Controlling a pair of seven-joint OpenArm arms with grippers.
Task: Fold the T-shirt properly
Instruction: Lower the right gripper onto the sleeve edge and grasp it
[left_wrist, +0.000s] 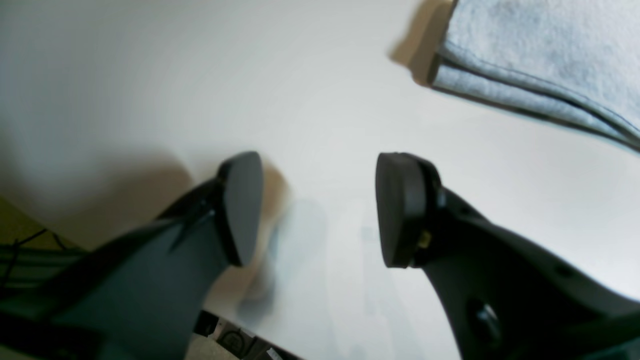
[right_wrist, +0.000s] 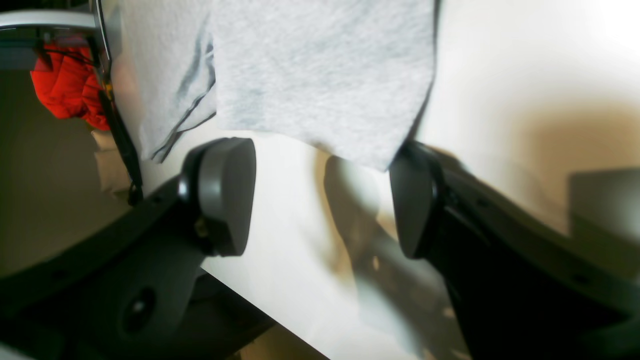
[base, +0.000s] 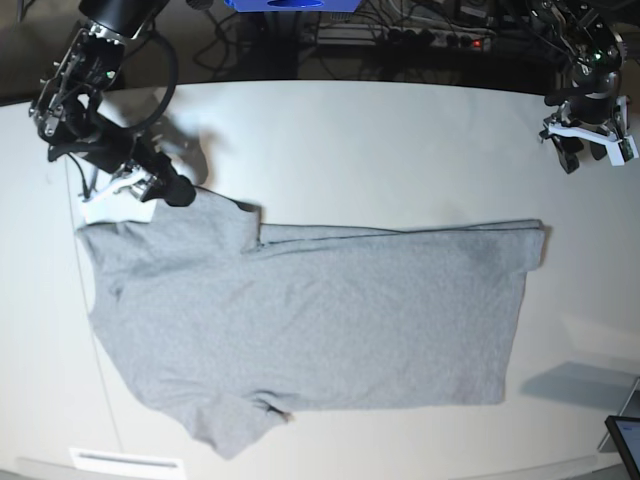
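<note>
The grey T-shirt (base: 310, 320) lies spread flat, plain side up, across the white table (base: 380, 150), one sleeve at the front left and another at the upper left. My right gripper (base: 170, 188) sits at that upper-left sleeve. In the right wrist view the gripper (right_wrist: 320, 195) is open and a corner of the T-shirt (right_wrist: 320, 75) reaches down to the top of the gap, close to one pad (right_wrist: 412, 205). My left gripper (base: 585, 150) hangs apart at the far right. Seen from the left wrist, it (left_wrist: 320, 200) is open over bare table, with a folded shirt edge (left_wrist: 540, 65) beyond.
A red bundle (right_wrist: 67, 92) lies off the table edge beside the right arm. Cables and a power strip (base: 440, 40) run behind the table, and a blue object (base: 285, 5) stands at the back. A dark device (base: 625, 440) sits at the front right corner.
</note>
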